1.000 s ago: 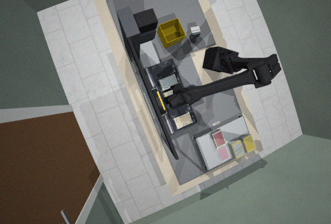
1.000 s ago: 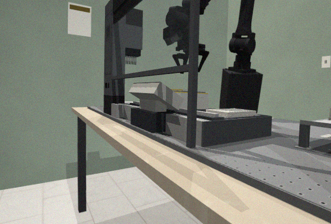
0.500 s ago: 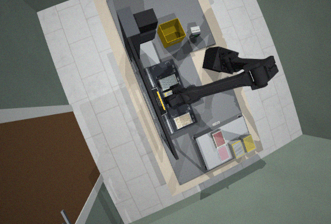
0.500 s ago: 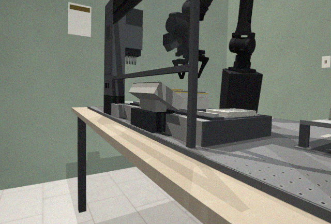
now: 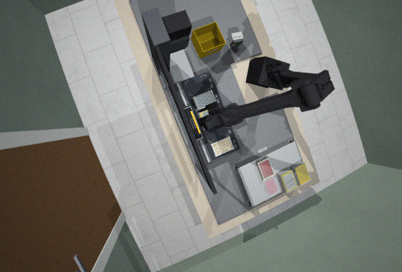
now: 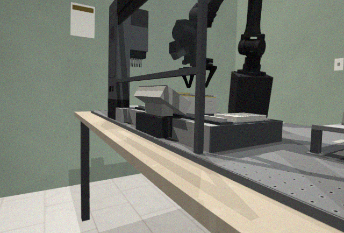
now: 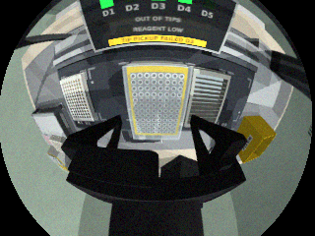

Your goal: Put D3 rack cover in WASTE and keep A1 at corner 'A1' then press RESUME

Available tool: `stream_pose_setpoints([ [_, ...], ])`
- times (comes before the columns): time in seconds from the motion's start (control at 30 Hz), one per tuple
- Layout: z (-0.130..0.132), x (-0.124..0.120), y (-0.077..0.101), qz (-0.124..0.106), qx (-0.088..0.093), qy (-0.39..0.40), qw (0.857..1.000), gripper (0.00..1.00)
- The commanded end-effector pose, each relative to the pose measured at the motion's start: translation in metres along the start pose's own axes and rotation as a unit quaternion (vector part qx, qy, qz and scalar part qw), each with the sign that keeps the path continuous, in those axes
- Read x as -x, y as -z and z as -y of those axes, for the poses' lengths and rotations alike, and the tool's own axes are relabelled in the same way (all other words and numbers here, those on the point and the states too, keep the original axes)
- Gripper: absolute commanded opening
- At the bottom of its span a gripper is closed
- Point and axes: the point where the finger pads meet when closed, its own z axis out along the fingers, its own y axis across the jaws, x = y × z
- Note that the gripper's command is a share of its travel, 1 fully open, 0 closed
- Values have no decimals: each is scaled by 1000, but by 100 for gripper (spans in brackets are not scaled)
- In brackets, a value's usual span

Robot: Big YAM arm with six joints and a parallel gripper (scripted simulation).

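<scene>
The tip rack at D3 (image 7: pixel 157 100) has a yellow-edged top over a grey grid, which looks like its cover, and sits in the middle of the deck. It also shows in the side view (image 6: pixel 195 101) and is mostly hidden under my arm in the top view (image 5: pixel 203 113). My gripper (image 7: pixel 156 118) is open and empty. It hangs straight above the rack with a clear gap (image 6: pixel 198 79), fingers pointing down, and also shows in the top view (image 5: pixel 207 119). The yellow WASTE bin (image 5: pixel 208 39) stands at the far end of the table. The RESUME box (image 5: pixel 237 38) is beside it.
The open plate at D1 (image 7: pixel 74 97) lies left of the rack and the trough reservoir at D4 (image 7: pixel 209 94) lies right. The panel (image 7: pixel 157 16) shows a lit yellow strip. A gantry post (image 6: pixel 200 63) and the pipetting head (image 6: pixel 137 47) stand by the deck. The shelf unit (image 5: pixel 272 174) holds several plates and racks.
</scene>
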Motion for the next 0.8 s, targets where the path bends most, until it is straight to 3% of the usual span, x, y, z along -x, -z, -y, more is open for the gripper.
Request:
stream_pose_setpoints([
  [0.0,-1,-1,-15,-1,-3,-7,1000,100],
  [0.77,2,-1,-46,-1,-3,-11,1000,100],
])
